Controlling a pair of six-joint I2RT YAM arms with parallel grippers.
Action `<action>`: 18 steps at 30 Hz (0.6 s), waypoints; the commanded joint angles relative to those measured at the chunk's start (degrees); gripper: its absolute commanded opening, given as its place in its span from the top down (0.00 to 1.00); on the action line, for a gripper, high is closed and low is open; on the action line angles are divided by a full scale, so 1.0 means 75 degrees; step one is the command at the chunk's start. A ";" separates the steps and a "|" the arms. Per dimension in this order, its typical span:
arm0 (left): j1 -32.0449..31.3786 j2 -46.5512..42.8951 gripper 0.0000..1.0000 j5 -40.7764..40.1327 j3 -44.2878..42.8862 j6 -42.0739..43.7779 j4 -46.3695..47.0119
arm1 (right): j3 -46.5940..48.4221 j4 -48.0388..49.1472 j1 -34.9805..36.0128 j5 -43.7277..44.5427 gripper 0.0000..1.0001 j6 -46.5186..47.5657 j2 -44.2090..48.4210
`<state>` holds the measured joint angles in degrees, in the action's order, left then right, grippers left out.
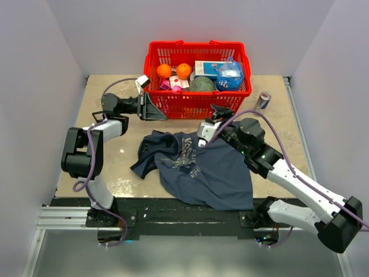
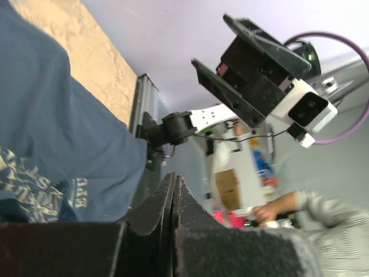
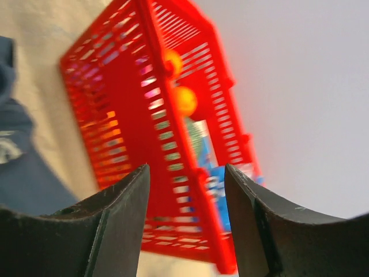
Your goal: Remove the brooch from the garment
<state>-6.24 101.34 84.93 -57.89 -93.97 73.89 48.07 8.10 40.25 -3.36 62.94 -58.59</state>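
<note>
Black jaws of the left gripper [image 2: 174, 183] press flat together, and we see nothing pinched in them. It hangs beside the near left corner of the basket [image 1: 199, 105], toward the far left of the table [image 1: 112, 167], apart from the shirt [image 1: 216, 173]. The right gripper [image 3: 185, 170] stands partly open and empty, near the shirt's far edge and just before the basket's near wall. The shirt lies crumpled at the middle of the table, running to the near edge, pale print up. We cannot make out the brooch in any view; it is too small or hidden in a fold.

We judge the step in hand to be finding and reaching the brooch, since neither gripper is on the cloth. The next move, we think, calls for one gripper to pin the shirt down. The other then closes narrowly on the brooch and draws it off without dragging the soft cloth along.
</note>
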 commanded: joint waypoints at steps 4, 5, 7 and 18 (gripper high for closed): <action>-0.0105 0.0164 1.00 0.1438 0.0252 -0.0583 0.4644 | 0.0527 -0.1174 0.0047 0.1244 0.43 -0.3585 -0.0672; -0.0117 0.0117 1.00 0.1438 0.0323 -0.0572 0.4633 | 0.0481 -0.1139 0.0036 0.1221 0.43 -0.3784 -0.0661; -0.0129 0.0000 1.00 0.1508 0.0441 -0.0525 0.4644 | 0.0480 -0.1232 0.0047 0.0894 0.45 -0.3868 -0.0649; -0.0211 0.0294 0.99 0.1696 -0.2251 -0.2305 0.4551 | 0.1665 -0.1387 0.0047 -0.2141 0.48 -0.5239 -0.3062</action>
<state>-6.98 105.32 85.91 -65.65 -105.10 74.04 59.48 -5.34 40.49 -10.00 28.34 -78.74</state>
